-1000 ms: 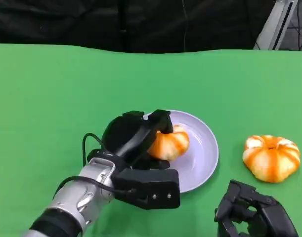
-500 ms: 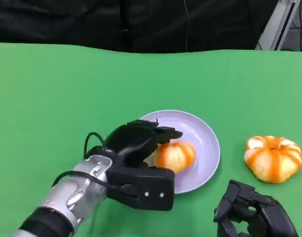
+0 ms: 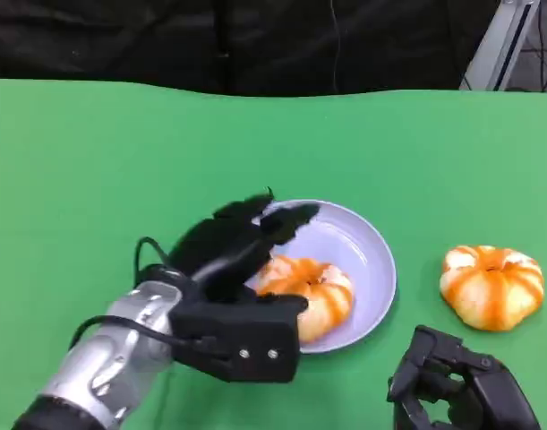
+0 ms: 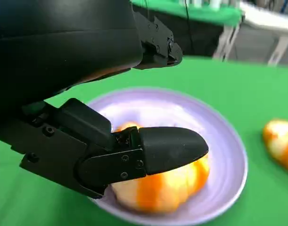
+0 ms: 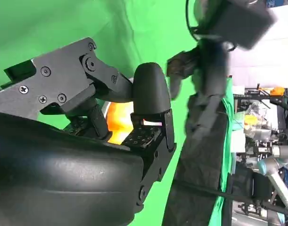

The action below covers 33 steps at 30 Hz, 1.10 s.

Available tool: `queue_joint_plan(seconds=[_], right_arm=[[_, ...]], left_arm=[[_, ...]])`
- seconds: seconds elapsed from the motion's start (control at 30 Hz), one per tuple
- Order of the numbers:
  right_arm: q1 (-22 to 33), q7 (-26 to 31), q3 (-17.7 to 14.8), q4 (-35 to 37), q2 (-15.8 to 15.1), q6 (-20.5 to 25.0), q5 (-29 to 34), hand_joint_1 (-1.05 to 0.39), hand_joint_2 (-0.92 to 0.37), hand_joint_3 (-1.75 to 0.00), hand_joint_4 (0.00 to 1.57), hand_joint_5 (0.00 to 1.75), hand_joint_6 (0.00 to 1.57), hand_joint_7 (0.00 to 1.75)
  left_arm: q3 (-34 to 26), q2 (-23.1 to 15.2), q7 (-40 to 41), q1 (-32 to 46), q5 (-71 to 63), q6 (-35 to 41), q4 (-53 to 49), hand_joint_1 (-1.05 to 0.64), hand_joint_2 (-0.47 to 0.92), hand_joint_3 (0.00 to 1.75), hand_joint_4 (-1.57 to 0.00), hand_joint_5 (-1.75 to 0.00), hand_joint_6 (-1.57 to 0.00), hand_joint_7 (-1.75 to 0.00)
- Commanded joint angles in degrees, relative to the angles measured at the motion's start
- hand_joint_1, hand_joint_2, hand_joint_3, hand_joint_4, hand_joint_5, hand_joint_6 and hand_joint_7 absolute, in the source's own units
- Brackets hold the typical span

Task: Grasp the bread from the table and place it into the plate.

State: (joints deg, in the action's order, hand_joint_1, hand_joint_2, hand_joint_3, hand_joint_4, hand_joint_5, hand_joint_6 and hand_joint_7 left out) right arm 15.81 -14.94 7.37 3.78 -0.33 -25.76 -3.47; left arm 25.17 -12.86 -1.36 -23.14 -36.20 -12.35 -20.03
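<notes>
A round orange-and-white bread (image 3: pixel 316 288) lies in the lilac plate (image 3: pixel 378 253) at the table's middle. My left hand (image 3: pixel 230 253) hovers over the plate's near-left side with its fingers spread and lifted off the bread, holding nothing. The left wrist view has the thumb (image 4: pixel 169 149) in front of the bread (image 4: pixel 155 194), apart from the upper fingers (image 4: pixel 155 42), with the plate (image 4: pixel 228 141) beneath. My right hand (image 3: pixel 459 387) rests at the lower right, empty. A second bread (image 3: pixel 491 285) sits on the table right of the plate, also seen as the second bread (image 4: pixel 280 141) and again (image 5: pixel 118 117).
The green table (image 3: pixel 121 161) stretches wide to the left and back. A dark curtain (image 3: pixel 255 40) hangs behind its far edge, and a metal frame leg (image 3: pixel 501 40) stands at the back right.
My left hand has let go of the bread, which now lies lower in the plate. The hand has risen with its fingers spreading. The right hand has not moved.
</notes>
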Motion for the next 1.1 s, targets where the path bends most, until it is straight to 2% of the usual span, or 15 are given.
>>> queue_joint_plan(seconds=[0.03, 0.17, 0.27, 0.3, 0.37, 0.4, 0.47, 0.5, 0.53, 0.57, 0.6, 0.63, 0.77, 0.9, 1.1], right_arm=[[-0.40, -0.31, -0.66, 0.69, -0.65, -0.72, -1.03, -0.15, -0.67, -1.03, 0.77, 1.75, 0.72, 1.53], [-0.58, -0.81, -0.82, 1.11, -0.67, -0.88, -1.54, -0.15, -0.67, -1.03, 0.77, 1.75, 0.72, 1.53], [-0.75, -1.22, -0.97, 1.61, -0.65, -1.30, -1.96, -0.15, -0.66, -1.03, 0.77, 1.75, 0.72, 1.53], [-0.78, -1.23, -1.01, 1.69, -0.64, -1.35, -1.96, -0.15, -0.66, -1.03, 0.77, 1.75, 0.72, 1.53], [-0.80, -1.13, -1.06, 1.76, -0.61, -1.36, -1.80, -0.15, -0.66, -1.02, 0.77, 1.75, 0.72, 1.53], [-0.76, -1.00, -1.05, 1.58, -0.62, -1.16, -1.62, -0.15, -0.66, -1.02, 0.77, 1.75, 0.72, 1.53], [-0.76, -0.92, -1.00, 1.44, -0.64, -1.07, -1.45, -0.15, -0.66, -1.02, 0.77, 1.75, 0.72, 1.53], [-0.79, -0.95, -0.99, 1.44, -0.65, -1.13, -1.44, -0.15, -0.66, -1.02, 0.77, 1.75, 0.72, 1.53], [-0.84, -0.96, -0.99, 1.53, -0.66, -1.31, -1.38, -0.15, -0.66, -1.02, 0.77, 1.75, 0.72, 1.53], [-0.85, -0.93, -0.98, 1.58, -0.66, -1.43, -1.27, -0.15, -0.66, -1.02, 0.77, 1.75, 0.72, 1.53], [-0.91, -0.97, -1.04, 1.62, -0.72, -1.45, -1.27, -0.15, -0.66, -1.02, 0.77, 1.75, 0.72, 1.53], [-0.95, -1.01, -1.07, 1.68, -0.77, -1.48, -1.30, -0.15, -0.67, -1.02, 0.77, 1.75, 0.72, 1.53], [-1.11, -0.97, -1.13, 1.87, -0.87, -1.41, -1.13, -0.15, -0.67, -1.02, 0.76, 1.75, 0.72, 1.53], [-1.35, -1.34, -1.23, 2.46, -0.83, -1.95, -1.56, -0.13, -0.67, -1.02, 0.76, 1.75, 0.72, 1.52], [-1.41, -1.50, -1.32, 2.65, -0.75, -2.15, -1.61, -0.13, -0.66, -1.02, 0.77, 1.75, 0.72, 1.52]], left_arm=[[-3.84, -2.52, -2.35, 4.43, 3.81, 1.00, 7.26, -0.79, 0.92, 0.57, -0.03, -0.02, -0.24, -0.04], [-7.64, -2.22, -3.71, 9.34, 8.51, 2.84, 14.12, -0.61, 0.92, 0.43, -0.22, -0.08, -0.44, -0.07], [-15.03, 1.87, -11.36, 14.99, 28.80, 9.61, 21.01, -0.17, 0.92, 0.45, -0.38, -0.12, -0.67, -0.12], [-17.57, 3.29, -13.12, 16.65, 35.32, 13.04, 23.28, -0.08, 0.92, 0.50, -0.51, -0.15, -0.80, -0.15], [-20.75, 4.50, -14.96, 18.70, 43.10, 17.80, 26.17, -0.06, 0.92, 0.50, -0.66, -0.17, -0.93, -0.16], [-22.98, 4.99, -16.27, 20.26, 48.32, 19.96, 27.42, -0.06, 0.92, 0.50, -0.84, -0.25, -1.05, -0.20], [-26.38, 5.41, -18.35, 23.02, 56.03, 23.02, 29.52, -0.05, 0.81, 0.69, -1.02, -0.43, -1.16, -0.30], [-27.51, 5.39, -19.04, 24.08, 58.57, 24.12, 30.38, -0.06, 0.68, 0.98, -1.03, -0.80, -1.14, -0.58], [-28.83, 5.26, -19.74, 25.71, 61.26, 25.29, 31.46, -0.06, 0.61, 1.11, -1.01, -1.04, -1.07, -0.83], [-30.43, 4.79, -20.86, 27.63, 64.22, 26.64, 32.39, -0.06, 0.57, 1.21, -0.98, -1.29, -1.00, -1.12], [-31.76, 4.22, -21.48, 29.34, 66.41, 28.18, 33.34, -0.06, 0.56, 1.22, -0.95, -1.51, -0.93, -1.35], [-32.79, 3.74, -21.91, 30.65, 68.06, 29.47, 34.08, -0.06, 0.57, 1.19, -0.93, -1.65, -0.88, -1.52], [-36.00, 2.32, -25.53, 34.40, 73.53, 32.32, 33.63, -0.06, 0.58, 1.15, -0.90, -1.74, -0.83, -1.65], [-38.38, 1.19, -31.25, 37.62, 76.22, 31.90, 30.14, -0.08, 0.59, 1.11, -0.89, -1.75, -0.81, -1.68], [-38.89, 1.32, -32.61, 37.71, 75.99, 31.73, 29.48, -0.09, 0.59, 1.10, -0.88, -1.75, -0.80, -1.70]])
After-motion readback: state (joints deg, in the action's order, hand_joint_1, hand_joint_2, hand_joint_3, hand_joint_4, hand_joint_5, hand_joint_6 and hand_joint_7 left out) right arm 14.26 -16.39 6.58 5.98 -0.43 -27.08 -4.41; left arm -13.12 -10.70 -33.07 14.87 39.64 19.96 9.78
